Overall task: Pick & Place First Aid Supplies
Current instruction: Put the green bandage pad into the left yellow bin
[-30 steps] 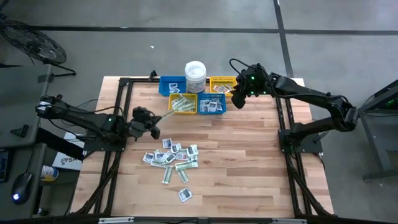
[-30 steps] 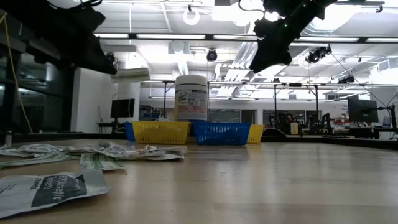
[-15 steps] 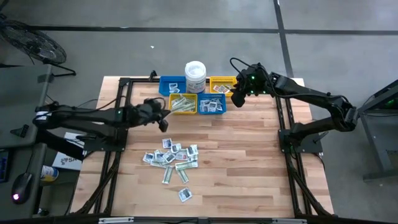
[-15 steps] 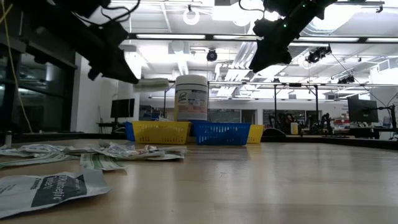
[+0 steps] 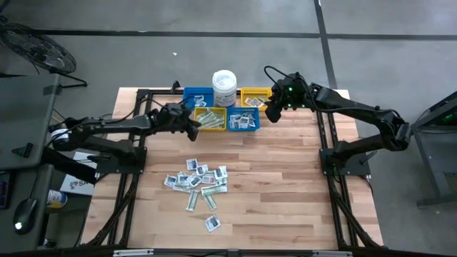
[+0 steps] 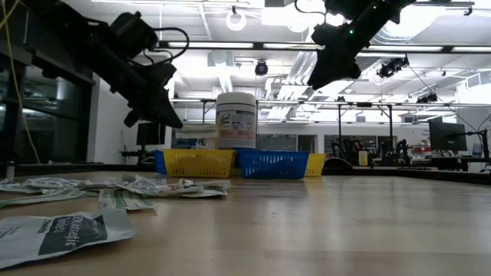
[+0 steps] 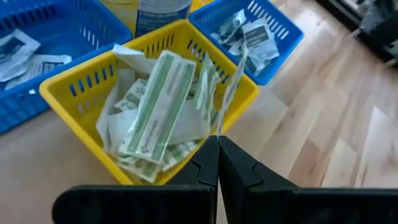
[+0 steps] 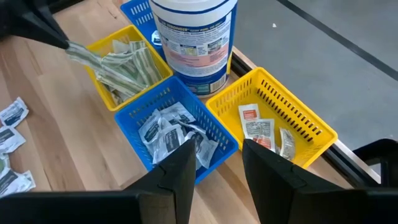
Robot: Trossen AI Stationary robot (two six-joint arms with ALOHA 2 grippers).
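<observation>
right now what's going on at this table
The left gripper, shut on a green-and-white strip packet, is at the yellow bin already filled with such strips. The right gripper hangs beside the bins with fingers apart, holding nothing. A heap of loose packets waits mid-table.

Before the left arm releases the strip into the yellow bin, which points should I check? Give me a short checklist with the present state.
1. Left end effector shut on the green-and-white strip: ok.
2. Strip above the front yellow bin, which holds the same strips: ok, it hangs at the rim, so move slightly inward.
3. Room in that bin: ok, though piled high.
4. Right end effector out of the way, open, above the blue bin and empty: ok.
5. White tub clear of the left arm: ok.
6. More packets waiting on the table: ok.
</observation>
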